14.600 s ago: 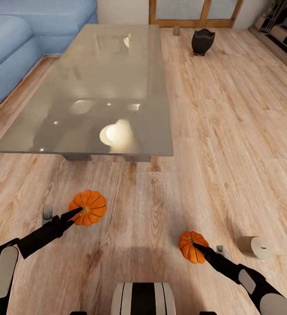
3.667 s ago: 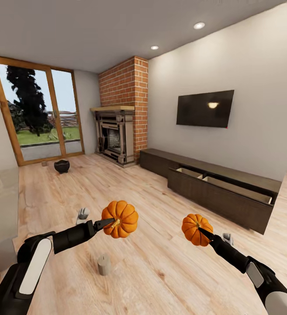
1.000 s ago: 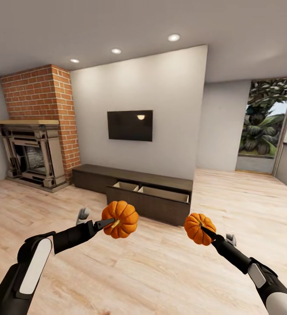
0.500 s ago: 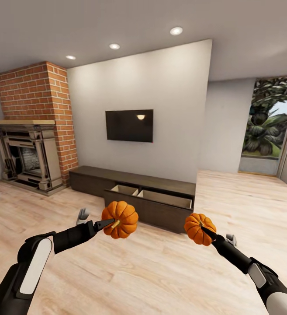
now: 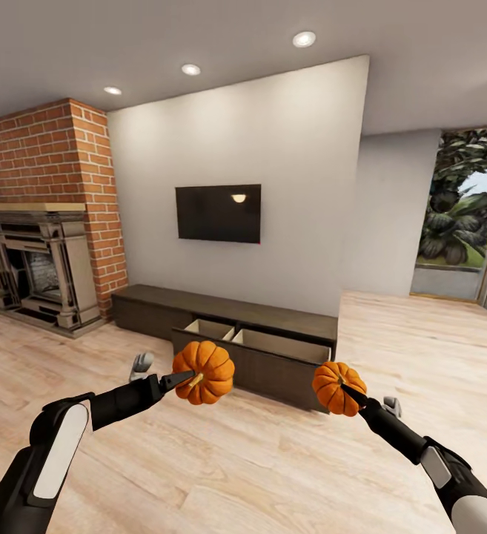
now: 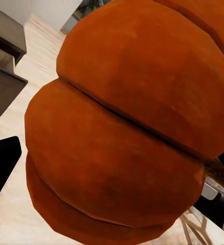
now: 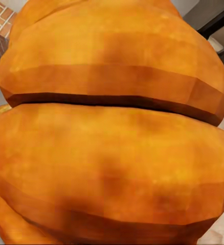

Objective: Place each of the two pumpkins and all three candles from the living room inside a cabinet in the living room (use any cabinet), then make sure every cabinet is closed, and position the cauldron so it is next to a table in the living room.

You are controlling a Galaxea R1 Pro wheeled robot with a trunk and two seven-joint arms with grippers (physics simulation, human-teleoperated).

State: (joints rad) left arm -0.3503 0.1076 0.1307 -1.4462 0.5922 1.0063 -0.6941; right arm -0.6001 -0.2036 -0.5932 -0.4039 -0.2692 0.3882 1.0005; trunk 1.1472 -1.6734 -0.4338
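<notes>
My left gripper (image 5: 186, 379) is shut on the bigger orange pumpkin (image 5: 205, 371), held in the air in front of me; its ribbed skin (image 6: 117, 127) looms close in the left wrist view. The smaller pumpkin (image 5: 337, 388) hangs to the right with my right gripper (image 5: 347, 391) shut on it, and its orange surface (image 7: 112, 132) spreads across the right wrist view. Ahead stands the long dark-brown cabinet (image 5: 154, 308) against the wall, its front drawer (image 5: 262, 360) pulled open with two bare compartments. Candles, cauldron and table are out of view.
A grey fireplace (image 5: 35, 271) with a brick chimney (image 5: 73, 185) stands at the left. A black TV (image 5: 218, 213) hangs above the cabinet. A doorway with greenery (image 5: 462, 222) opens at the right. Pale wood floor (image 5: 243, 460) lies between me and the cabinet.
The view has turned and drawn a little closer to the cabinet, which now sits lower and nearer. Both arms hold their pumpkins in the same pose.
</notes>
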